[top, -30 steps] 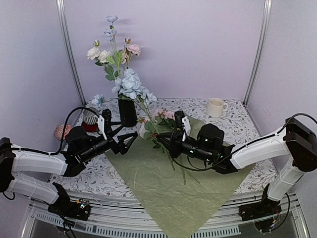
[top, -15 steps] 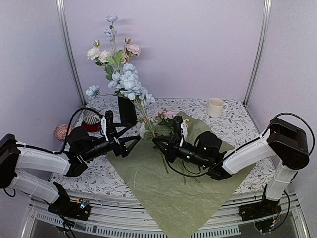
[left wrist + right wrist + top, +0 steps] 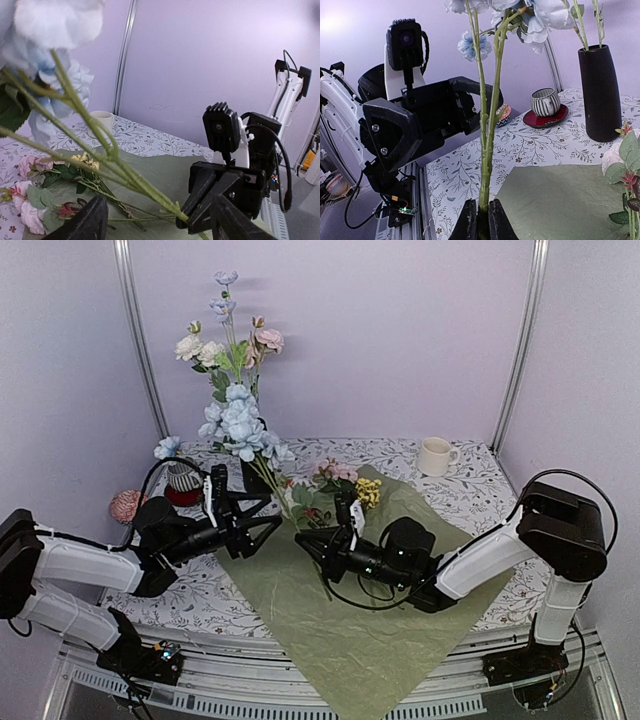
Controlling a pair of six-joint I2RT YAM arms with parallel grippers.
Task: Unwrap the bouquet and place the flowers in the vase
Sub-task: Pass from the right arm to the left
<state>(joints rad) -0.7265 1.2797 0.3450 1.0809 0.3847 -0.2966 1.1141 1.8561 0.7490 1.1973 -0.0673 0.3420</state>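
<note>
1. Top view: the right gripper [image 3: 308, 540] is pinched shut on the low stem ends of the blue spray [image 3: 235, 425]; the spray leans up and to the left, its blooms in front of the vase [image 3: 252, 480]; the vase stands upright at the back left of the table [image 3: 480, 490] with other flowers [image 3: 225, 345] in it; the left gripper [image 3: 262, 518] sits just left of the stems, jaws spread; the wrap [image 3: 340, 620] lies flat, olive side up, with loose blooms [image 3: 335, 478] at its far corner
2. Left wrist view: its own fingers [image 3: 92, 222] stand wide apart; the stems cross the gap between them, and contact cannot be told; the right gripper clamps the stem ends just ahead
3. Right wrist view: its fingers are closed on the green stems, which rise almost upright; the vase stands to the right, well apart, beside a striped cup [image 3: 545, 101] on a red saucer [image 3: 546, 119]; the left gripper's open jaws sit behind the stems
</note>
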